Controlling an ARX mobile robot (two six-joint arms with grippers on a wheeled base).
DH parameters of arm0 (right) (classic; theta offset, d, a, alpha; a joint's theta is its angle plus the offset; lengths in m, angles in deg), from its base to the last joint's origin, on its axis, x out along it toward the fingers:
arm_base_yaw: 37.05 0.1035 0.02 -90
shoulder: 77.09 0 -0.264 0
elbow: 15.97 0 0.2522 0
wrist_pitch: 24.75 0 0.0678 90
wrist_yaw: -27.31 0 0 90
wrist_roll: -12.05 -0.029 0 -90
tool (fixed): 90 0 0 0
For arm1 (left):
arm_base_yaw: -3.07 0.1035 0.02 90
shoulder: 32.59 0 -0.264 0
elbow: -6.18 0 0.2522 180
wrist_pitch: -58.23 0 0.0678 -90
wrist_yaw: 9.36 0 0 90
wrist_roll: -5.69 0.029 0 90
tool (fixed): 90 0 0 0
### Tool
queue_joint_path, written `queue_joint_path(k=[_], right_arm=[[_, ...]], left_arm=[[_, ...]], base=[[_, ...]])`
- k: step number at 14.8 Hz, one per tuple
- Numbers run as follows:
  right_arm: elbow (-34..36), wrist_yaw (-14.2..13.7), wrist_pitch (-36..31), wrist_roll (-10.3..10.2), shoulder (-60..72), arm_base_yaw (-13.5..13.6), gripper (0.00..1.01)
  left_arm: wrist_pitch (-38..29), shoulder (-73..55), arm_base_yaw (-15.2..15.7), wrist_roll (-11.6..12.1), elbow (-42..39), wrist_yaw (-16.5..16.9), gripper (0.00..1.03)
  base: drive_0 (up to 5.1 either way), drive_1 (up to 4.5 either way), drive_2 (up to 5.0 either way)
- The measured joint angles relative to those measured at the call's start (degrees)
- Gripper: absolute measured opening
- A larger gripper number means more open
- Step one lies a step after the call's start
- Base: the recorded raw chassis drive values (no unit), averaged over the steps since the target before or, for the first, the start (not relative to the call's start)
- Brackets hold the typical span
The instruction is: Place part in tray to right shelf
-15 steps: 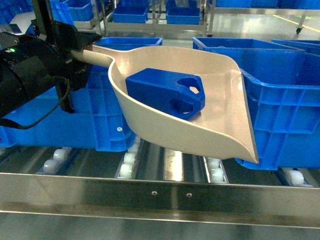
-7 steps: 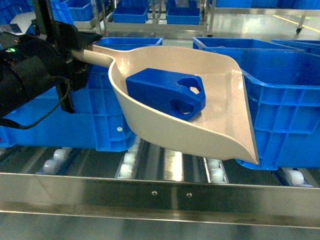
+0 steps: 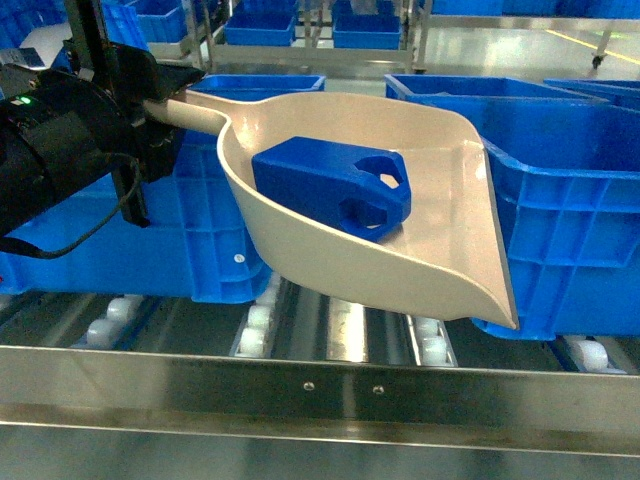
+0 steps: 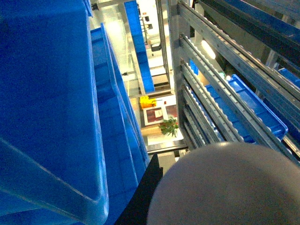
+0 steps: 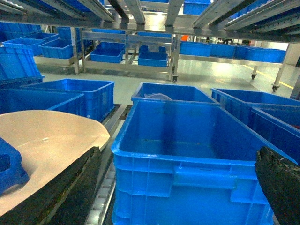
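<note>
A large blue crate [image 3: 560, 200] fills the right side of the head view, and another blue crate [image 3: 200, 230] stands at centre left. Along the top of that frame, more blue bins [image 3: 260, 25] sit on distant racks above a pale glossy floor [image 3: 500, 50]. In the right wrist view an open blue crate [image 5: 187, 154] takes up the centre, with a smaller bin [image 5: 171, 93] just behind it. In the left wrist view a potted green plant [image 4: 168, 125] shows mid-frame beside a small yellow object [image 4: 146, 101].
</note>
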Motion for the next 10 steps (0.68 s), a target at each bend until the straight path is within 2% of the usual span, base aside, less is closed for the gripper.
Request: queue_joint_path(k=[10], right_arm=[[0.0, 0.0, 0.0, 0.0, 0.0, 0.0, 0.98]], left_arm=[[0.0, 0.0, 0.0, 0.0, 0.0, 0.0, 0.12]], base=[[0.0, 0.0, 0.0]])
